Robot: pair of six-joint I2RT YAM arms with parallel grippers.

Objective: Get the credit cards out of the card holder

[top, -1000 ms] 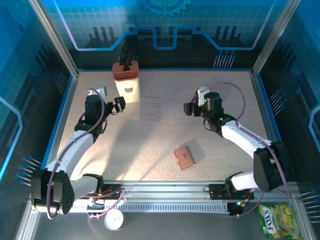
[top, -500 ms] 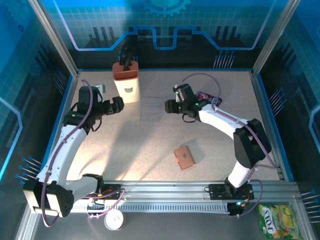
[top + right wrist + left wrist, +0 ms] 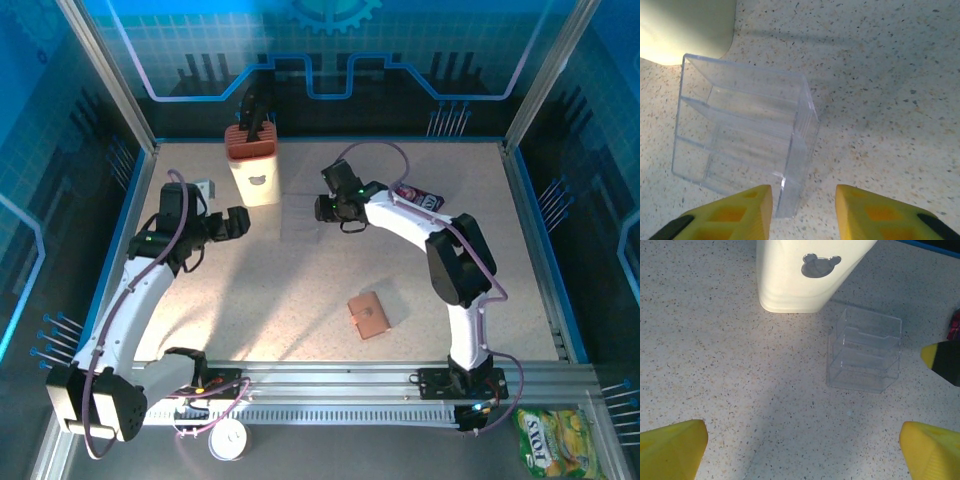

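Top view: card holder (image 3: 368,316) lies closed on the table, well behind both grippers toward the arm bases, nothing touching it. No cards can be made out.

Right gripper (image 3: 322,208) sits at a clear tiered stand (image 3: 300,215). Left gripper (image 3: 240,222) is near a cream bin (image 3: 255,178).

Right wrist view adds detail: right gripper (image 3: 804,212) has its fingers (image 3: 735,216) partly spread, the stand (image 3: 740,135) corner between them. The other finger is clear of the stand, so no pinch.

Left wrist view: left gripper (image 3: 802,450) is spread wide, holding nothing. The bin (image 3: 810,270) and stand (image 3: 865,357) are ahead of it.

A purple packet (image 3: 415,195) is behind the right gripper. The table (image 3: 480,240) is speckled beige with a blue rim, inside a metal frame with blue panels.
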